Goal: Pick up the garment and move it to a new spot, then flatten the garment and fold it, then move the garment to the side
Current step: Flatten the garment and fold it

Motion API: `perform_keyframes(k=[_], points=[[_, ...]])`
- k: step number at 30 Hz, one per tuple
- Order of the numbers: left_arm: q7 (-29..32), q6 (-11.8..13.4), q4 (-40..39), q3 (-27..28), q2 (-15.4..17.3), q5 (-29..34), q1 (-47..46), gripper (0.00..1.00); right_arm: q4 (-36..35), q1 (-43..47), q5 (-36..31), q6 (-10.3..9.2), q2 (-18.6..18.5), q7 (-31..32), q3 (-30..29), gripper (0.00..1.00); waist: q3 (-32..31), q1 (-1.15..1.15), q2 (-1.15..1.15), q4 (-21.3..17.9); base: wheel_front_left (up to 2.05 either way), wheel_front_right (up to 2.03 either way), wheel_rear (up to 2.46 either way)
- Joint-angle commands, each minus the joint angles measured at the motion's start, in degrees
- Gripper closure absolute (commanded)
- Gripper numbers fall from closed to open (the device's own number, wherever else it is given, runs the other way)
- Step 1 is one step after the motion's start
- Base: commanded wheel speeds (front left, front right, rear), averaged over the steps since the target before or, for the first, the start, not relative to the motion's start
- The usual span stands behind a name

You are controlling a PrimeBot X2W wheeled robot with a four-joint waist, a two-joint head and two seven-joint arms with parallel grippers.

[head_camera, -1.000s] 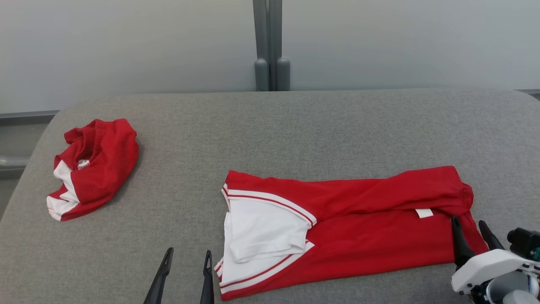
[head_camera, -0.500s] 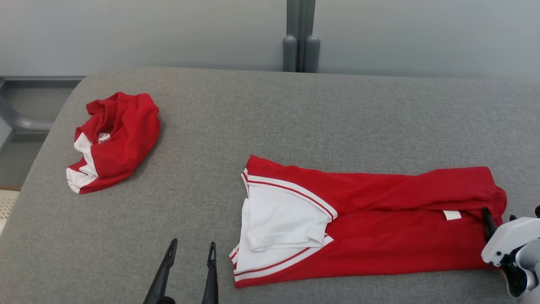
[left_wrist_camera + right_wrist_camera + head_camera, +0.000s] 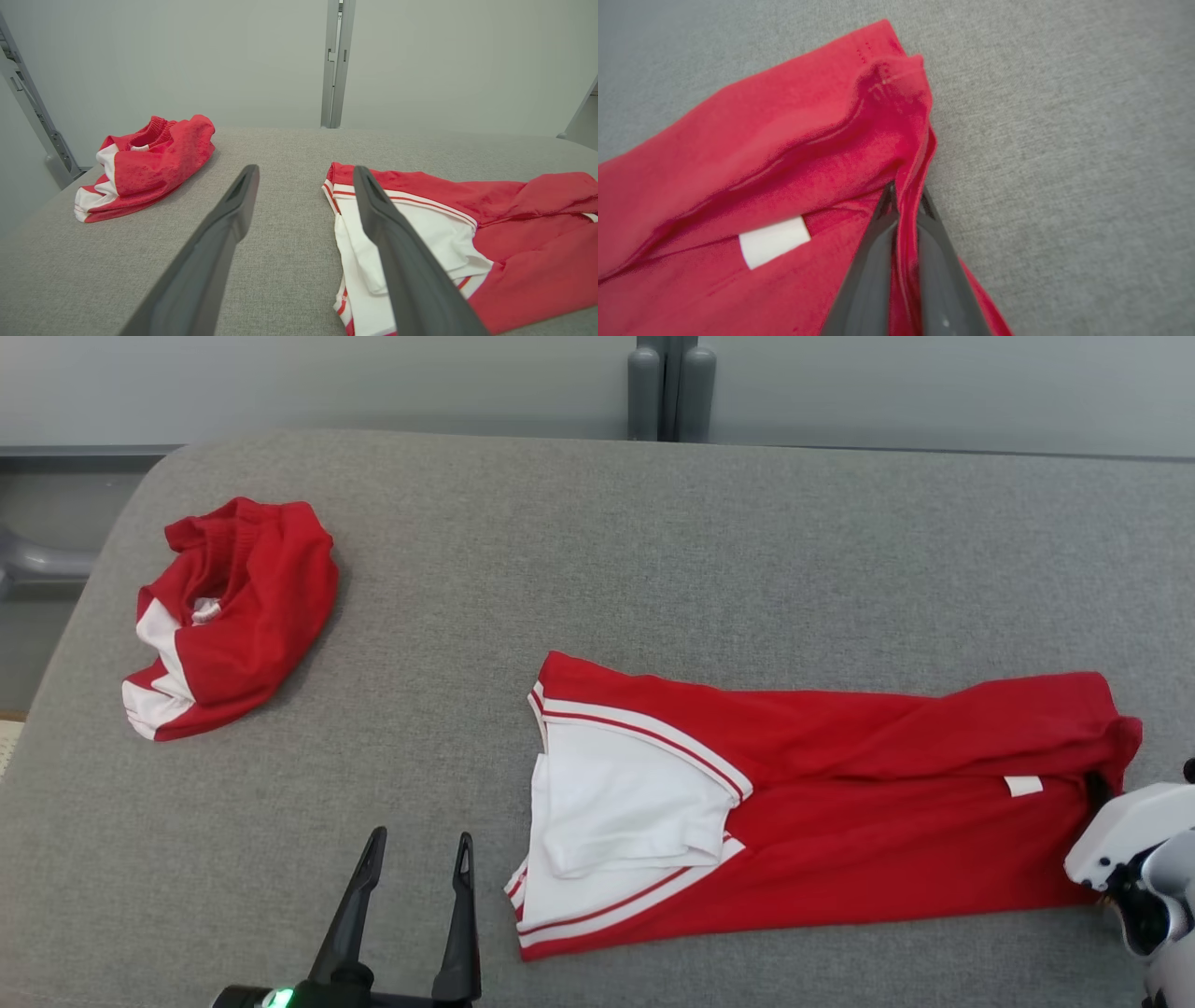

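- stretched long across the near right of the grey padded table [image 3: 653, 541]: the garment [image 3: 840, 821], red with white, stripe-edged panels at its left end, flat apart from a few soft creases.
- pinched at the garment's far-right end by the right gripper [image 3: 906, 189], fingers pressed together on a raised ridge of red cloth just beside the white label [image 3: 774, 240]; seemingly an edge grip, thin enough to clamp and well placed for pulling the whole length.
- held near the table's near edge, just left of the white panel and apart from the cloth: the left gripper [image 3: 420, 840], fingers spread wide and empty, apparently poised to take the left end.
- bunched in a heap at the far left, well apart from the work: a second red and white piece [image 3: 238, 616], probably set aside.
- judging by the layout, mid-task: garment laid out, a fold or a shift likely next; calls for a matching hold on the left end, to avoid dragging one end and wrinkling the rest.
- risk: only a thin ridge caught, so a possible slip, or one layer lifted alone.
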Motion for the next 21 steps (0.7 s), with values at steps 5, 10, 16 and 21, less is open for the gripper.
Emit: perform_keyframes(k=[5, 10, 16, 21], points=[[0.00, -0.64, -0.57, -0.50, -0.06, 1.06, -3.18, 0.00, -0.47, -4.91, 0.42, -0.23, -4.29, -1.36, -0.67, 1.00, 6.09, 0.00, 0.00, -4.60, 0.00, 0.00, 0.00], [0.00, -1.32, -0.55, -0.48, -0.05, 2.03, -6.15, 0.00, -0.55, -8.24, -0.48, -0.20, -8.59, -2.08, -1.07, 1.00, 10.65, 0.00, 0.00, -7.54, 0.00, 0.00, 0.00], [0.00, -2.11, -0.05, -0.08, -0.03, 2.78, -8.90, 0.00, -1.82, -9.52, -2.14, -0.20, -13.54, -1.99, -0.73, 1.00, 12.90, 0.00, 0.00, -10.45, 0.00, 0.00, 0.00], [0.00, -2.22, 1.03, -0.02, -0.02, 2.11, -9.41, 0.00, -6.35, -7.61, -3.05, -0.20, -15.20, -0.92, -0.38, 1.00, 10.81, 0.00, 0.00, -12.32, 0.00, 0.00, 0.00]])
